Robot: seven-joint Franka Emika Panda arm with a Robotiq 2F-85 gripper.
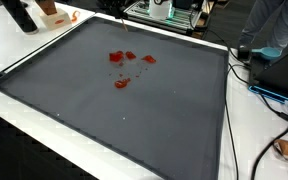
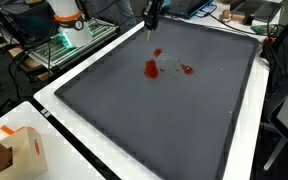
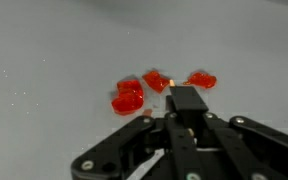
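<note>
The end effector (image 3: 184, 98) is being shown in the wrist view with its fingers close together and a small gap between them. Something is most likely being pinched there. In an exterior view the end effector (image 2: 152, 20) is being held above the far edge of a dark grey mat (image 2: 134, 120), which is being carried by a white bench (image 2: 59, 115).

A small cluster of red pieces (image 3: 129, 97) is being seen on the mat just beyond the fingertips. In the wrist view the largest piece is lying to the left, with two smaller ones to its right. In both exterior views the red pieces (image 1: 121, 83) are being shown scattered over the far half of the mat, close to one another but mostly apart.

A cardboard box (image 2: 24, 150) is being shown at the near left corner of the bench, off the mat.
</note>
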